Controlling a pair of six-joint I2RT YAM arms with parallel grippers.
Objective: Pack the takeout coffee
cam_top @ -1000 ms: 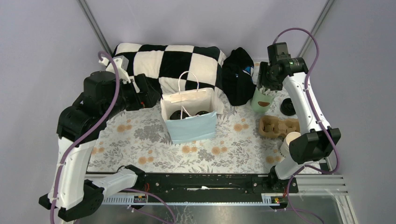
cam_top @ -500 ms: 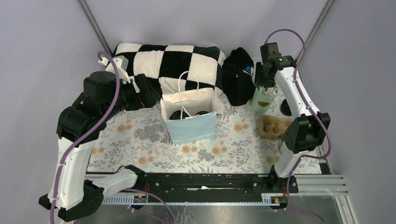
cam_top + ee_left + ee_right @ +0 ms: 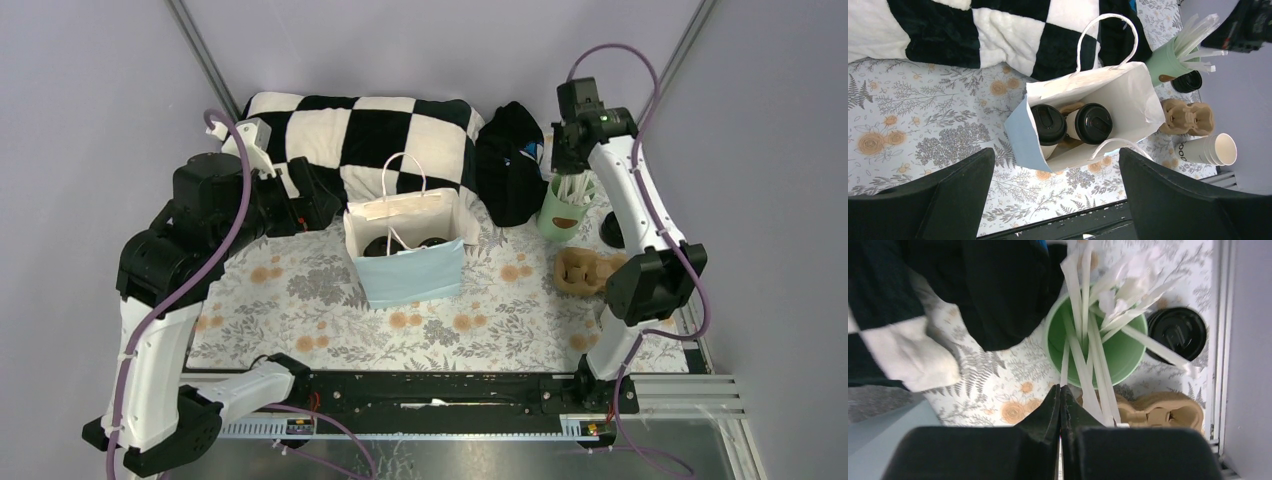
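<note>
Patience matters here: with my right gripper (image 3: 1060, 390) pressed together just over the near rim of the green cup (image 3: 1126, 353), perhaps nipping one white stick (image 3: 1065, 362), I should lift straight up, since both lidded coffees (image 3: 1093, 123) already stand in the bag (image 3: 1129, 95) below my spread left gripper (image 3: 1055, 150).

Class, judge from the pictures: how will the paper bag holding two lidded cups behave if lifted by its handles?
The paper bag looks thin, so its walls would likely flex. The two lidded cups stand low inside, so it is probably bottom-heavy and should hang fairly steady.
</note>
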